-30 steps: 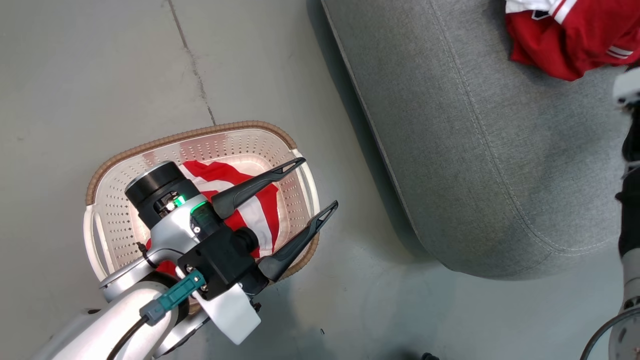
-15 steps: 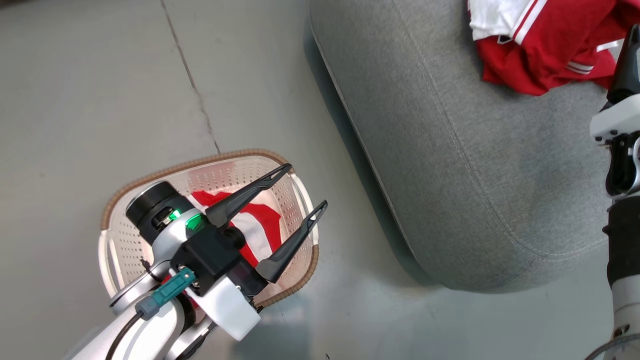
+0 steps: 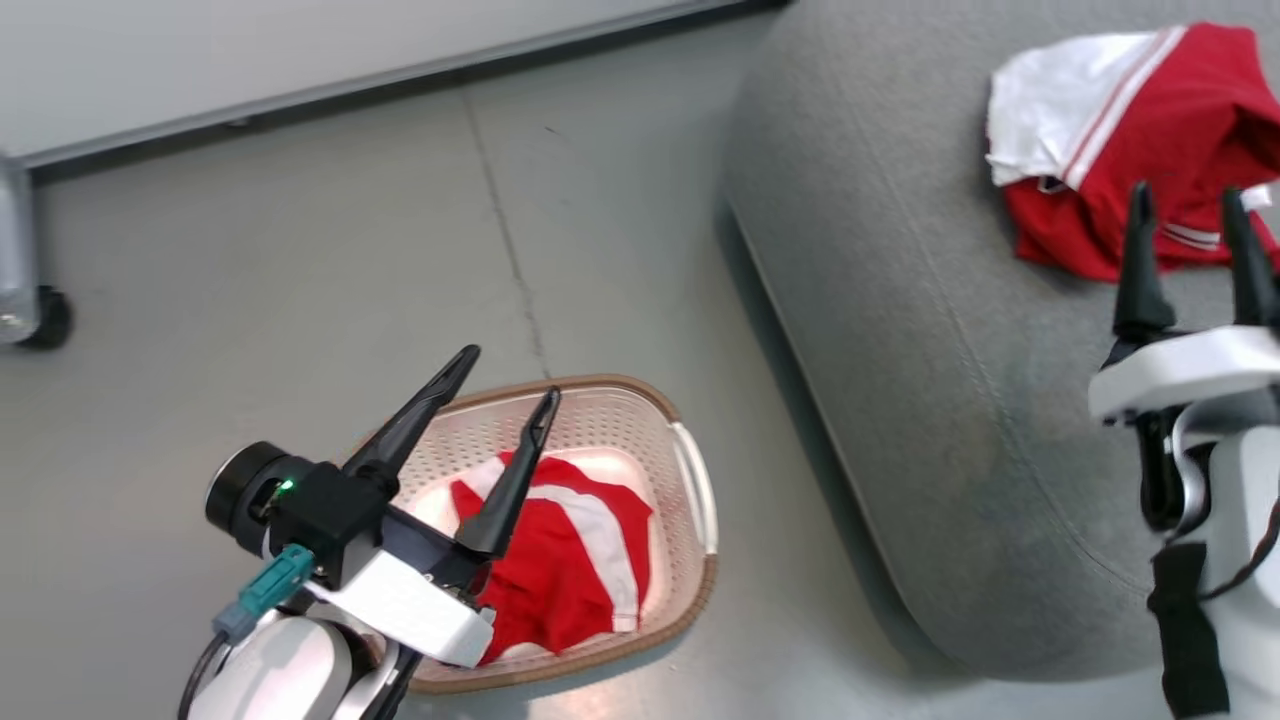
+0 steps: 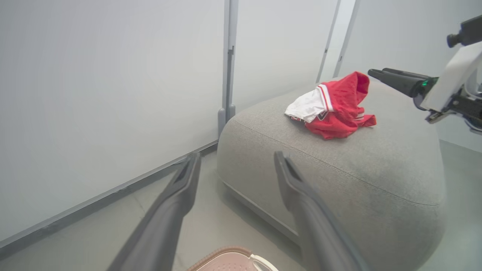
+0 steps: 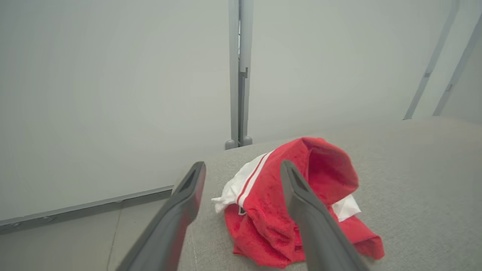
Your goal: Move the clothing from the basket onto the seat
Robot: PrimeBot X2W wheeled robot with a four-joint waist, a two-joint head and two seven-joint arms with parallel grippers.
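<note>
A red garment with white stripes (image 3: 570,560) lies in the white basket, whose brown rim (image 3: 610,384) shows on the floor. My left gripper (image 3: 510,372) hangs above the basket's left part, open, nothing between its fingers; in the left wrist view it (image 4: 237,155) points toward the grey seat (image 4: 339,169), with the basket's edge (image 4: 226,253) below. A second red and white garment (image 3: 1120,140) lies crumpled on the seat (image 3: 900,300). My right gripper (image 3: 1186,195) stands open just short of it, empty; the right wrist view has that garment (image 5: 301,195) between and beyond its fingers (image 5: 243,164).
A pale wall panel with a dark base strip runs along the back, with an upright post (image 4: 228,75) beside the seat. A caster wheel (image 3: 45,320) stands on the floor at far left. A seam crosses the grey floor (image 3: 500,230) between basket and wall.
The head camera has tilted up, so the whole picture has shifted. My left gripper has swung its fingers leftward over the basket, still open. My right gripper has come into view.
</note>
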